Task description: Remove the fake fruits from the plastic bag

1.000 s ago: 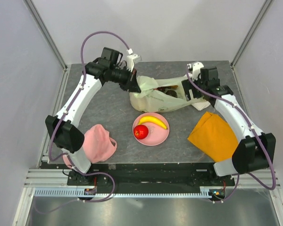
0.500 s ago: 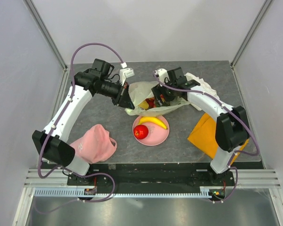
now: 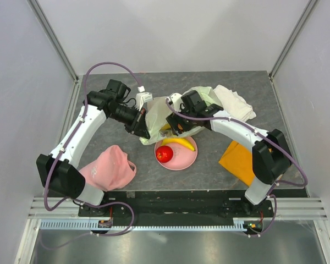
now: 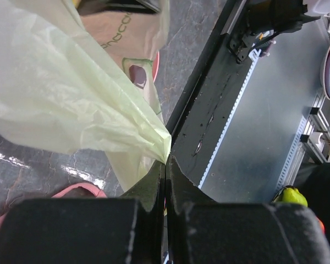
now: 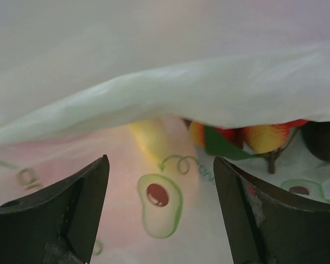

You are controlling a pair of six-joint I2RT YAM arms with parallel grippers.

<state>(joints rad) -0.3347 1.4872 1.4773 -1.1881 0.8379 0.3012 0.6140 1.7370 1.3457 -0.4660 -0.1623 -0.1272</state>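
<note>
Two left gripper [image 4: 166, 165] jaws pinch the plastic bag [image 4: 60, 99] edge; right gripper [image 5: 159, 162] (inside it) gapes wide, berry cluster [image 5: 261, 137] just beyond.

A thin, pale yellow-green crinkly plastic bag [image 3: 158, 113] lies mid-table. At its 8 o'clock edge the left gripper [image 3: 144, 131] appears to be clamped on the plastic. The right gripper [image 3: 176, 123] enters from 4 o'clock. At the bag's 6 o'clock a round pink plate [image 3: 187, 159] carries a glossy red apple [image 3: 164, 154] and a yellow banana [image 3: 179, 142].
</note>
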